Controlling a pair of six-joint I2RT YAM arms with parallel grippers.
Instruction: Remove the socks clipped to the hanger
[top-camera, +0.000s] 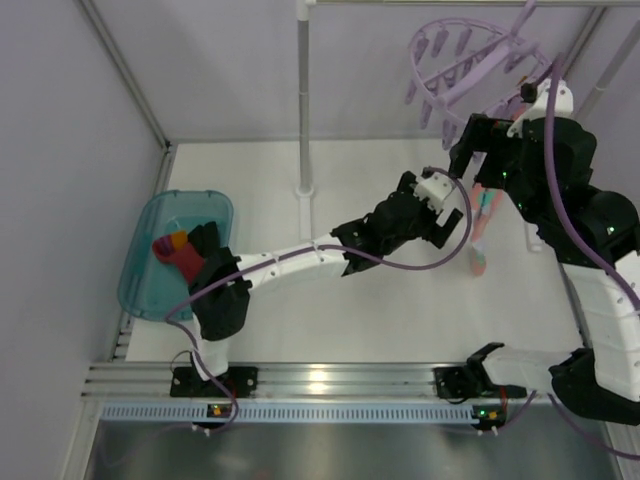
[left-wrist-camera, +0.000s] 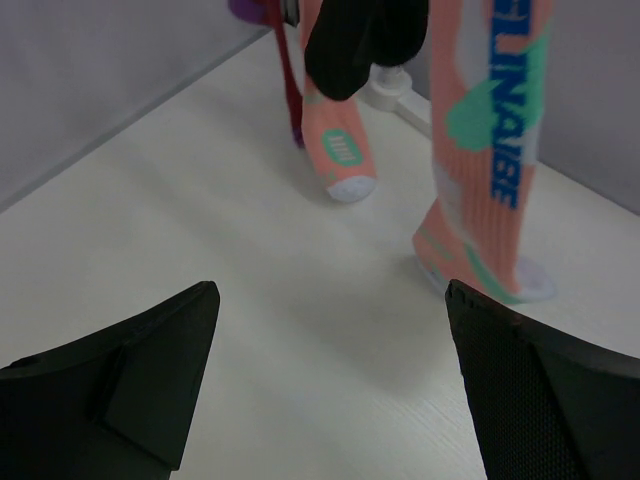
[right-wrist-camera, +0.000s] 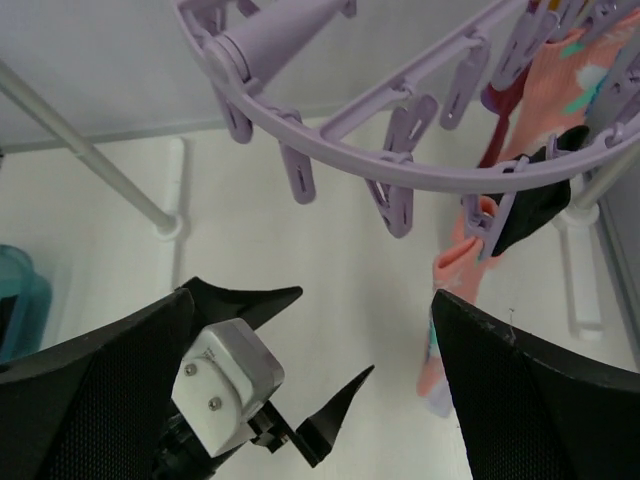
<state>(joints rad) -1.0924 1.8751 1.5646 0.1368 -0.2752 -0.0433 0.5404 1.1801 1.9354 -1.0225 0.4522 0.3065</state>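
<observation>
Salmon socks (left-wrist-camera: 490, 150): hung limp, seemingly light; best pinched under hanger (right-wrist-camera: 300, 125), one o'clock.
Left gripper (left-wrist-camera: 330, 330): gaped empty.
Right gripper (right-wrist-camera: 310, 330): gaped empty.

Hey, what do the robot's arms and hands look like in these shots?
The left arm and right arm have white link shells between black joint housings, each with a purple cable looping alongside. The left hand and right hand each have two black, wedge-shaped fingers with a finely textured surface.
</observation>
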